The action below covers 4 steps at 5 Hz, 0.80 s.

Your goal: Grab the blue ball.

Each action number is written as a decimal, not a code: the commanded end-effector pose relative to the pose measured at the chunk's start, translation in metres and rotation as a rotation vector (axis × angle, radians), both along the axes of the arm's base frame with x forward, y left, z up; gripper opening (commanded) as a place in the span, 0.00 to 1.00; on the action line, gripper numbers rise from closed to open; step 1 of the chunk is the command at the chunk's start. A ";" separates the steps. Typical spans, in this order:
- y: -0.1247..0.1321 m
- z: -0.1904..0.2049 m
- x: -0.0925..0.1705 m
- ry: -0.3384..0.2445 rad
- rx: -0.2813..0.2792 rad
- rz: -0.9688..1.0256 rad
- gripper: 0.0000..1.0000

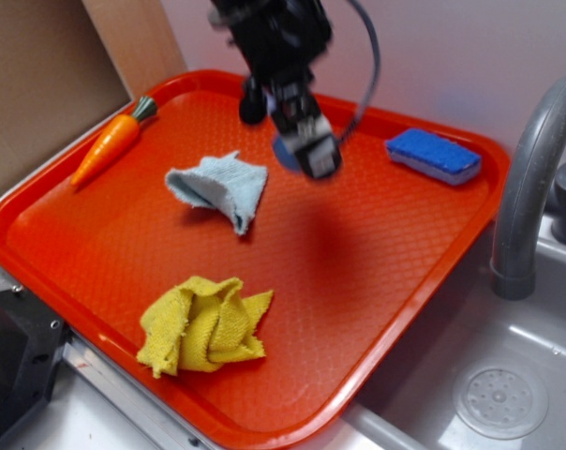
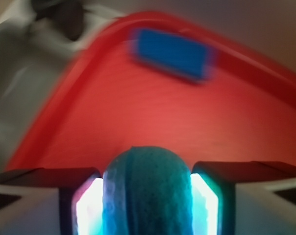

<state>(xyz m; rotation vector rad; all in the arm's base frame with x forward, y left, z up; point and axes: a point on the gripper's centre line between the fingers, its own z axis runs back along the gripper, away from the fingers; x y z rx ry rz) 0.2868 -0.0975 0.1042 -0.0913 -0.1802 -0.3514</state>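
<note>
Blue ball (image 2: 147,193) clamped in gripper (image 2: 147,196) | ball mostly hidden ext view | wrist view blurred

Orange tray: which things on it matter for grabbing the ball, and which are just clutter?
Job:
small dimpled blue ball
gripper, fingers either side of the ball

Lying about:
orange toy carrot
pale blue-grey cloth
crumpled yellow cloth
rectangular blue sponge

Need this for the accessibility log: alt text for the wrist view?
Blurred close-up: the blue ball sits clamped between the gripper fingers, pads lit on either side. Beyond it lies the red tray, with a blue sponge near the far rim.
</note>
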 end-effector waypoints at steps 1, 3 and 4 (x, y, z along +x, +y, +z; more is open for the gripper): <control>0.069 0.073 -0.034 0.052 0.219 0.382 0.00; 0.072 0.102 -0.078 0.058 0.200 0.350 0.00; 0.067 0.097 -0.072 0.086 0.226 0.346 0.00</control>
